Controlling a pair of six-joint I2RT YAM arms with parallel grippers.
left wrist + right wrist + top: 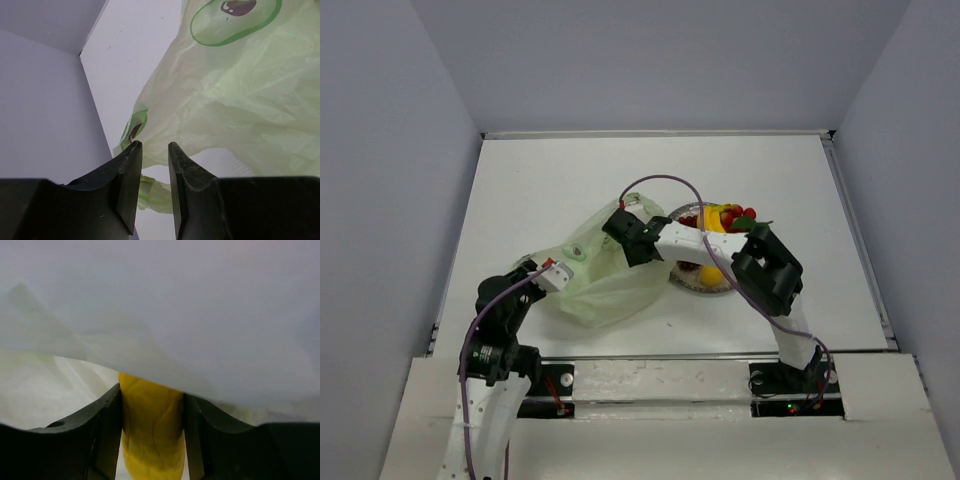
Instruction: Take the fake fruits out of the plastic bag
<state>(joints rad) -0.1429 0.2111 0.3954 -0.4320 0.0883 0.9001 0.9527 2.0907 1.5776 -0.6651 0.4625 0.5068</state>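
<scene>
The pale yellow-green plastic bag (605, 285) lies crumpled left of centre. My right gripper (625, 235) reaches into its mouth. In the right wrist view the gripper (151, 395) is shut on a yellow banana (151, 437) under the bag film (160, 315). My left gripper (558, 275) sits at the bag's left corner. In the left wrist view its jaws (155, 145) stand a narrow gap apart, with a crumpled strip of bag (155, 195) lying between them and the bag body (240, 100) beyond. Red berries (745, 215), another yellow banana (720, 213) and a round yellow fruit (712, 275) rest on the plate.
The speckled grey plate (682, 212) sits right of the bag, partly hidden under my right arm (765, 270). A purple cable (665, 180) loops above the right gripper. Grey walls enclose the white table on the left, back and right.
</scene>
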